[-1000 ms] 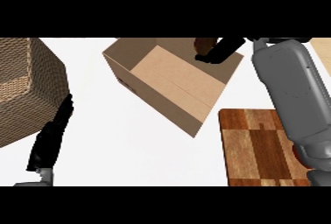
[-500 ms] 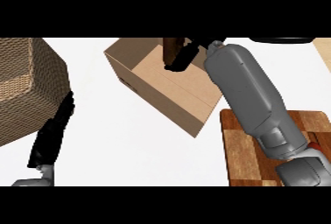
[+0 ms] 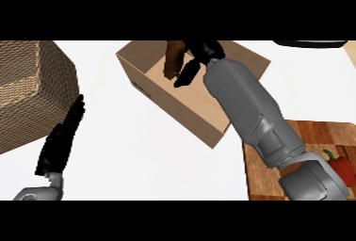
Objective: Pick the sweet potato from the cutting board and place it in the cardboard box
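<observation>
The cardboard box (image 3: 173,96) stands at the top middle of the counter, its open top facing up. My right hand (image 3: 198,59) reaches over the box's opening, fingers curled round a brown sweet potato (image 3: 172,59) that hangs upright above the inside of the box. The grey right forearm (image 3: 250,113) crosses the box's right part and hides it. The wooden cutting board (image 3: 261,172) lies at the lower right, partly under that arm. My left hand (image 3: 61,139) rests at the lower left, fingers straight and pointing up, holding nothing.
A large woven basket (image 3: 28,89) fills the left edge, right beside my left hand. A red pepper (image 3: 341,164) lies on the cutting board near the right edge. A dark object (image 3: 313,43) shows at the top right.
My right arm has swung left from the board side to over the box, carrying the sweet potato with it. The left hand has stayed where it was.
</observation>
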`<move>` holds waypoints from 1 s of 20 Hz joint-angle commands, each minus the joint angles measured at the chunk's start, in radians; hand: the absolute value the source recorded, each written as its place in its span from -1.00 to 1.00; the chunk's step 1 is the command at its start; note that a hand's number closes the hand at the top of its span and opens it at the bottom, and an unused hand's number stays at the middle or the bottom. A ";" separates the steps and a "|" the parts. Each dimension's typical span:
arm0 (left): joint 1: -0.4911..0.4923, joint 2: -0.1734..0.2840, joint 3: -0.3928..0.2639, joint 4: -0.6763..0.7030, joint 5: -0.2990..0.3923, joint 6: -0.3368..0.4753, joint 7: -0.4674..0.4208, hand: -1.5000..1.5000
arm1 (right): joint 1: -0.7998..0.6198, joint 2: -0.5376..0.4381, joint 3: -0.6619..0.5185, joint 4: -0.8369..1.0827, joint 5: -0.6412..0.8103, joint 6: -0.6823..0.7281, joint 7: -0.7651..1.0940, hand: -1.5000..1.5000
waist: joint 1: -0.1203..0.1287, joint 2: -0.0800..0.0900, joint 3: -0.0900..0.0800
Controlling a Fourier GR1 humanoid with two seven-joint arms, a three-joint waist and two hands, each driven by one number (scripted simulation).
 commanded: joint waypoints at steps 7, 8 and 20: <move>0.027 -0.017 -0.006 -0.022 -0.017 0.016 0.008 0.00 | -0.020 0.007 -0.200 0.033 -0.194 -0.183 -0.106 -1.00 | 0.006 0.001 0.001; 0.012 -0.001 0.001 -0.016 0.005 -0.017 -0.004 0.00 | -0.002 -0.011 -0.227 0.029 -0.217 -0.195 -0.153 -1.00 | 0.006 0.005 0.001; 0.020 -0.020 0.011 0.015 -0.008 0.005 -0.023 0.00 | 0.018 -0.269 -0.479 0.072 -0.432 -0.101 -0.227 -1.00 | -0.002 0.008 0.001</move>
